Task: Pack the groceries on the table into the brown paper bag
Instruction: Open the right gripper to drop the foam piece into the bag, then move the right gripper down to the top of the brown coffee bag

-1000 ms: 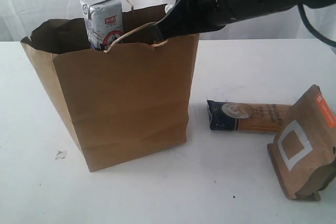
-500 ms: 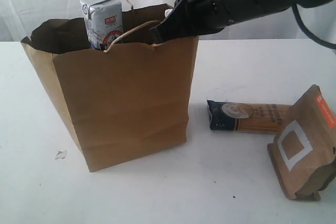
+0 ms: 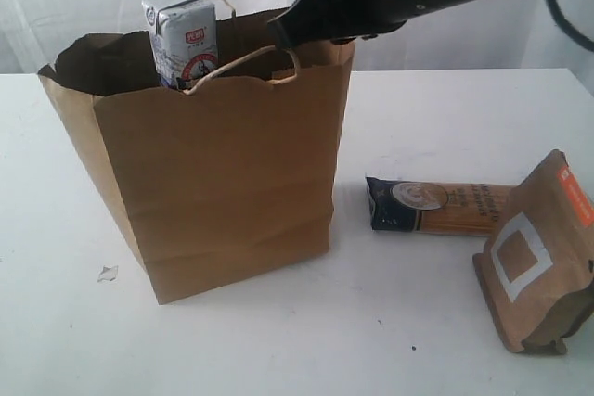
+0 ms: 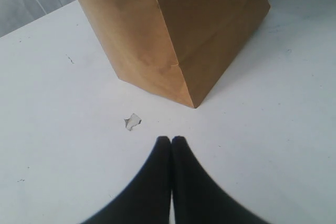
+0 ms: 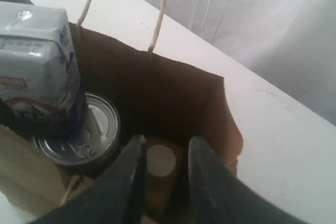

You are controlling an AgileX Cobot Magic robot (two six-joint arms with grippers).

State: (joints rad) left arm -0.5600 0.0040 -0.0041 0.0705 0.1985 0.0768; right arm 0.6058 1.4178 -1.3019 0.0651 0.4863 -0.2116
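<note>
The brown paper bag (image 3: 223,183) stands open on the table (image 3: 436,322). Inside it, a white-blue carton (image 3: 181,39) sticks up above a pull-tab can (image 5: 89,129). Over the bag's right side, my right gripper (image 5: 168,140) is open, its fingers apart on either side of the white cap of the yellow-grain bottle (image 5: 160,160), which stands in the bag. A dark-blue spaghetti packet (image 3: 436,206) and a brown pouch with orange label (image 3: 538,252) rest on the table to the bag's right. My left gripper (image 4: 171,140) is shut and empty, near the bag's (image 4: 173,30) lower corner.
A small white crumb (image 3: 108,274) lies on the table left of the bag, close to the left gripper's tips (image 4: 133,121). A white curtain hangs behind the table. The bag's twisted handles (image 3: 241,60) arch over its mouth.
The right gripper's jaws have parted from the bottle, and the arm has risen slightly out of the bag's mouth. The left gripper has stayed still.
</note>
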